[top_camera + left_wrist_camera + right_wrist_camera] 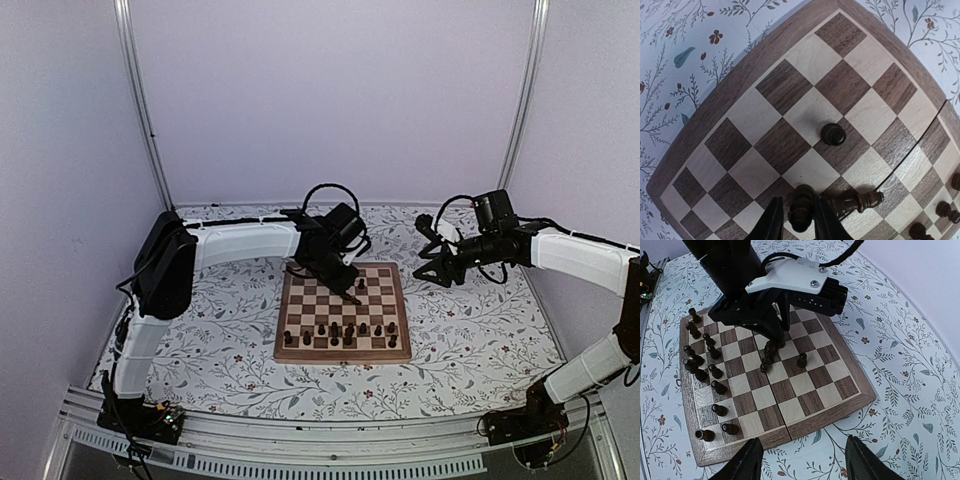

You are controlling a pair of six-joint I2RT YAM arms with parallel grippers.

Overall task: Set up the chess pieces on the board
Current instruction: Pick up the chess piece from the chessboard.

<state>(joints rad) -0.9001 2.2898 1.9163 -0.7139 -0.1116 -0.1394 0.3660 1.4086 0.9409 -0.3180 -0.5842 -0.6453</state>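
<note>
Left gripper (797, 217) was closing on piece (801, 200), seemingly upright; straight lift needed, clear of fallen piece (854, 202); right gripper (805, 465) stood open.

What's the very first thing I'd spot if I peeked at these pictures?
The left claw is closing around a dark chess piece near the middle of the board, and another piece lies on its side right next to it. You'd also spot the crowd of dark pieces along the board's near edge. The right claw hangs open over the flowery table, right of the board.
</note>
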